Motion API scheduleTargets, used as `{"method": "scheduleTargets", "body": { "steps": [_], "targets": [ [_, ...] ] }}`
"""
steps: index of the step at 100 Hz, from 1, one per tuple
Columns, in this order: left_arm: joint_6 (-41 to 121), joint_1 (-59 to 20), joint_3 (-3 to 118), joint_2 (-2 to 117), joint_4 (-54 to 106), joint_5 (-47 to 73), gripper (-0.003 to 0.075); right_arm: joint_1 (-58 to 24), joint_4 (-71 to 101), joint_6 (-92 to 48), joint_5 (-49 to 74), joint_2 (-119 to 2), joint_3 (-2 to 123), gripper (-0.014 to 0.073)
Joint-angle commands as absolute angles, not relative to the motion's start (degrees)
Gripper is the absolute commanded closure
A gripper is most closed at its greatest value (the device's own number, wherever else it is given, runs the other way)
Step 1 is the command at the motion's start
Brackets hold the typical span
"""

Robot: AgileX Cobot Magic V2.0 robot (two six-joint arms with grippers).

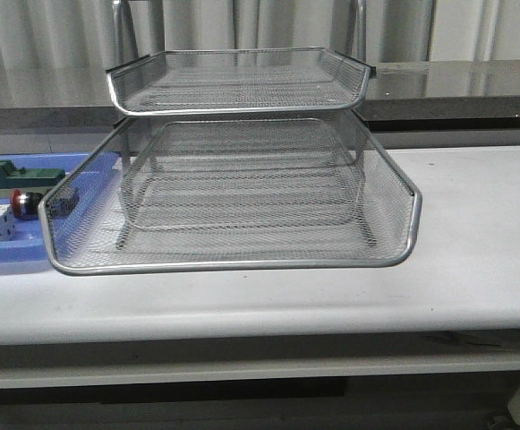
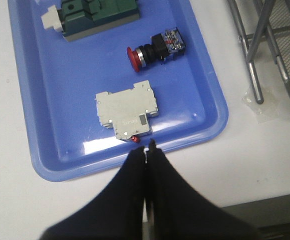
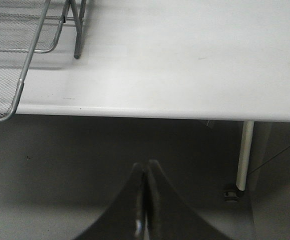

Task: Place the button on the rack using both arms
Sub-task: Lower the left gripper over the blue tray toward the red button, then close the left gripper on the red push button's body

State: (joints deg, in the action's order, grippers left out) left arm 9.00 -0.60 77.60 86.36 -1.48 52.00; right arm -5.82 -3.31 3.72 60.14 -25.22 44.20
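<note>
The button (image 2: 154, 49), with red cap and blue-black rear block, lies on its side in the blue tray (image 2: 204, 80); in the front view it (image 1: 25, 202) shows at the far left beside the rack. The silver wire-mesh rack (image 1: 242, 179) stands mid-table, its middle tray slid forward. My left gripper (image 2: 146, 148) is shut and empty, above the blue tray's near rim, by the white block (image 2: 127, 111). My right gripper (image 3: 145, 165) is shut and empty, off the table's front edge, right of the rack's corner (image 3: 5, 80). Neither arm shows in the front view.
A green block (image 2: 97, 15) lies in the blue tray beyond the button. The rack's frame legs (image 2: 252, 60) stand right beside the tray. The white table (image 3: 184, 55) stretches right of the rack, and a table leg (image 3: 244, 155) stands below its edge.
</note>
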Motion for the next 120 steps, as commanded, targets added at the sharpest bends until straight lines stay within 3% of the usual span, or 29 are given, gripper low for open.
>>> {"method": "scheduleTargets", "body": {
  "steps": [1, 34, 45, 61, 68, 98, 120],
  "targets": [
    [10.20, -0.54, 81.83, 87.09, -1.27, 53.22, 0.0741, -5.71, -3.98, 3.68, 56.83, -25.55, 46.05, 0.0662],
    [10.69, -0.54, 83.39, 88.67, -1.18, 56.91, 0.0717, -5.71, -3.98, 3.68, 56.83, -25.55, 46.05, 0.0662],
    [12.02, -0.54, 83.39, 88.67, -1.18, 58.30, 0.0594, -5.71, -3.98, 3.68, 56.83, -25.55, 46.05, 0.0662],
    [12.91, -0.54, 83.39, 88.67, -1.18, 59.12, 0.0263, -5.71, -3.98, 3.68, 56.83, -25.55, 46.05, 0.0662],
    [12.91, -0.54, 83.39, 88.67, -1.18, 59.02, 0.0187, -5.71, -3.98, 3.68, 56.83, -25.55, 46.05, 0.0662],
    [12.91, -0.54, 83.39, 88.67, 4.30, 58.79, 0.0261, -5.71, -3.98, 3.68, 56.83, -25.55, 46.05, 0.0662],
    [21.76, -0.54, 85.15, 90.92, 8.22, 55.45, 0.0261, -5.71, -3.98, 3.68, 56.83, -25.55, 46.05, 0.0662]
  ]
}}
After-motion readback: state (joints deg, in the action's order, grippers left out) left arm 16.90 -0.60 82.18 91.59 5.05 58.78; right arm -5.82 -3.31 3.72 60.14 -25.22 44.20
